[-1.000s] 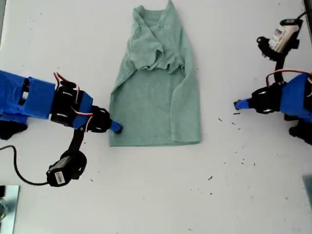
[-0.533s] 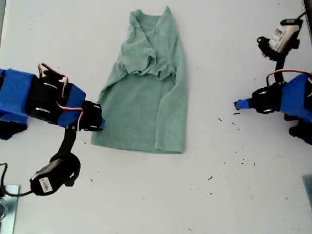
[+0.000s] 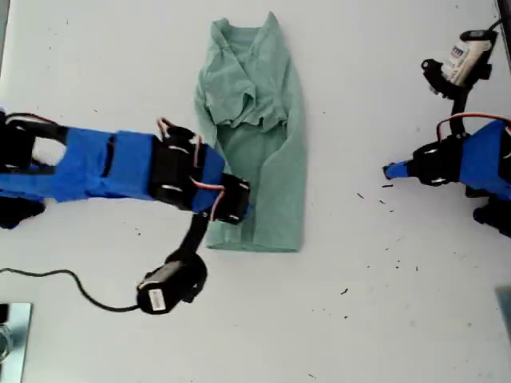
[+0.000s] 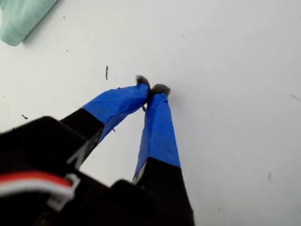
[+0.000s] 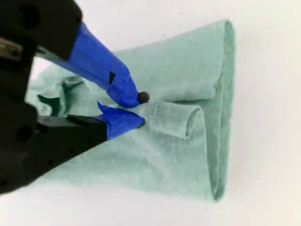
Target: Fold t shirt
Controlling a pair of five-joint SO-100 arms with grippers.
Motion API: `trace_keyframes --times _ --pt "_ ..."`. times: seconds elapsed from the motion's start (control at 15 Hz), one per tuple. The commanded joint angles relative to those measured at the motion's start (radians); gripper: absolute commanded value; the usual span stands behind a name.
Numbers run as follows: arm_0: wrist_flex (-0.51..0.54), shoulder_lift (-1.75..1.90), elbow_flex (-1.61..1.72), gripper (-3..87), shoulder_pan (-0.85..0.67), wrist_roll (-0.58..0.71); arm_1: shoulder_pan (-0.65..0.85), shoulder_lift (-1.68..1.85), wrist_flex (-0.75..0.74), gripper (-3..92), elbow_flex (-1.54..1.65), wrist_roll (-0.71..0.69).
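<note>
Mint-green t shirt (image 3: 255,136) lies long and narrow on the white table (image 3: 383,319). My second gripper (image 5: 136,109) pinches a fold near its bottom edge. My first gripper (image 4: 153,89) is pressed together, holding nothing, well apart at the exterior view's right.

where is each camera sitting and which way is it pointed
Exterior view: overhead, looking straight down on the white table; shows both blue arms and the t shirt.
First wrist view: rides my first pincer, looking along its shut tips at bare table, a shirt corner at the picture's edge.
Second wrist view: rides my second pincer, looking along its tips pinching a fold of the shirt.
Shared: the shirt shows in all three; the exterior view shows my second pincer at the shirt and my first pincer at its right.
</note>
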Motion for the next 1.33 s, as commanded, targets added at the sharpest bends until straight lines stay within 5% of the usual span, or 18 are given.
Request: trace_keyframes --times 0.0,0.2,0.67,0.8,1.0,1.07,1.27 --pt "-0.061 -0.161 -0.084 0.6 0.006 0.046 -0.008 0.017 0.008 2.4 0.041 0.008" --pt "0.025 -0.164 -0.078 35.2 0.005 0.089 -0.006 0.02 0.009 2.4 0.043 0.009" --pt "0.184 0.738 0.249 17.4 -0.026 0.058 0.005 0.02 0.009 2.4 0.043 0.008" --pt "0.02 0.997 0.744 16.6 -0.025 -0.006 0.005 0.018 0.009 2.4 0.043 0.009" --pt "-0.453 1.536 1.723 4.5 -0.044 -0.115 0.009 0.017 0.008 2.4 0.043 0.012" --pt "-0.511 1.729 1.951 3.5 -0.061 -0.135 0.009 0.017 0.008 2.4 0.044 0.012" --pt "-0.459 2.18 2.272 1.7 -0.1 -0.152 0.014 0.011 0.005 2.4 0.044 0.014"
